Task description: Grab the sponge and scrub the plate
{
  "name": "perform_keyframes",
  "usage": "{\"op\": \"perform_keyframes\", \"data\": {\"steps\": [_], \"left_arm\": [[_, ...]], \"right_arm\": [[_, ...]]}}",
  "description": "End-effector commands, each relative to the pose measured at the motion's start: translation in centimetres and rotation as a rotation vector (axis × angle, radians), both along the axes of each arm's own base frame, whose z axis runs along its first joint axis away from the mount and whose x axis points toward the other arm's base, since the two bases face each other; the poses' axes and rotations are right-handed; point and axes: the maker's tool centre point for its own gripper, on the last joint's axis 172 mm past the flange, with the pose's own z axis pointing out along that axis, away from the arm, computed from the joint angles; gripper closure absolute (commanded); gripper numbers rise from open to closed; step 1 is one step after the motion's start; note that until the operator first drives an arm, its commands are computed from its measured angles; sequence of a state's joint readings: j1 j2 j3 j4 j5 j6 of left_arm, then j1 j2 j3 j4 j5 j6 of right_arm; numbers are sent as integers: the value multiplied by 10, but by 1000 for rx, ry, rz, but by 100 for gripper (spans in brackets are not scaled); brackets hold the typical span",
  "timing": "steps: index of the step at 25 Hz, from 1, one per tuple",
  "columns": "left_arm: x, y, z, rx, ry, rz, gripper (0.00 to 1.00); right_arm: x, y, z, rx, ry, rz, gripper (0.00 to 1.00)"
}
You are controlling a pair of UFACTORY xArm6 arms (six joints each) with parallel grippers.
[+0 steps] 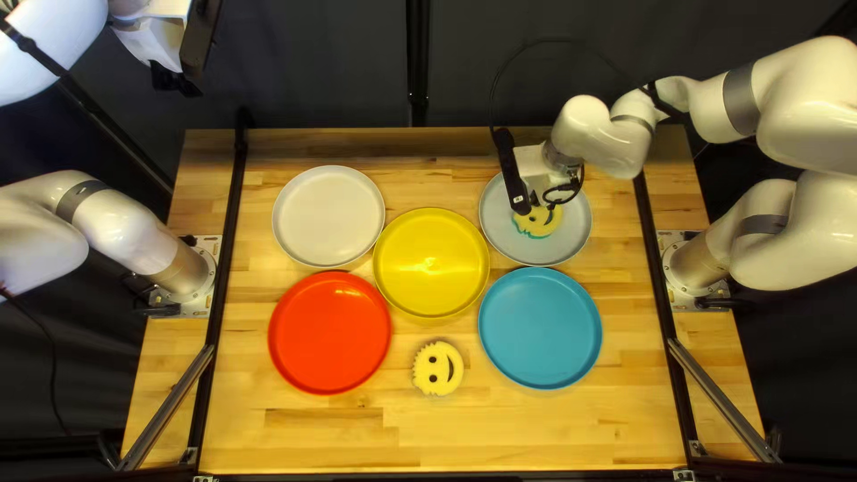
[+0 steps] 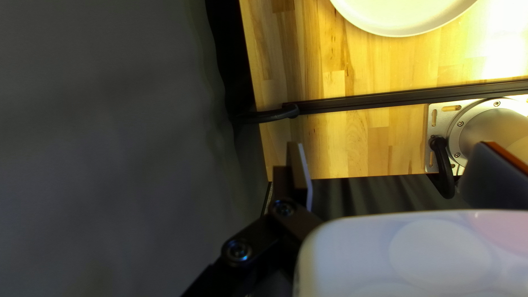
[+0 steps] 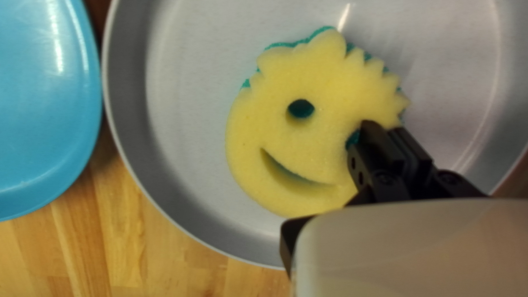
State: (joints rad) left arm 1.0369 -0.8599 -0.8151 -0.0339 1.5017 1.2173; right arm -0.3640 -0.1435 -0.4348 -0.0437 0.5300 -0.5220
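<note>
In the top left view my right gripper (image 1: 538, 203) is low over the grey plate (image 1: 571, 223) at the back right, at a yellow sponge (image 1: 543, 220) lying on it. The right wrist view shows my right gripper (image 3: 388, 129) shut on the rim of the smiley sponge (image 3: 286, 137), one finger at an eye hole, the other at its jagged outer edge. The teal underside of the sponge peeks out above the grey plate (image 3: 181, 110). Raised at the top left corner is my left gripper (image 1: 174, 82); in its wrist view this left gripper (image 2: 393, 170) is wide open and empty.
Directly beside the grey plate are a blue plate (image 1: 540, 328) and a yellow plate (image 1: 431, 263). Farther left lie a white plate (image 1: 328, 216) and a red plate (image 1: 330, 332). A second smiley sponge (image 1: 437, 368) rests on the wood near the yellow plate.
</note>
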Motion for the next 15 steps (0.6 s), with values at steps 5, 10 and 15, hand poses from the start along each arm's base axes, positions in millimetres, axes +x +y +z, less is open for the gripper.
{"op": "perform_keyframes", "data": {"steps": [5, 10, 15], "left_arm": [[0, 0, 0, 0, 0, 0, 0], [0, 0, 0, 0, 0, 0, 0], [0, 0, 0, 0, 0, 0, 0]], "right_arm": [[13, -46, -5, 17, 29, -79, 100], [15, -69, -6, 34, 36, -112, 100], [22, -57, 5, 37, 22, -113, 100]]}}
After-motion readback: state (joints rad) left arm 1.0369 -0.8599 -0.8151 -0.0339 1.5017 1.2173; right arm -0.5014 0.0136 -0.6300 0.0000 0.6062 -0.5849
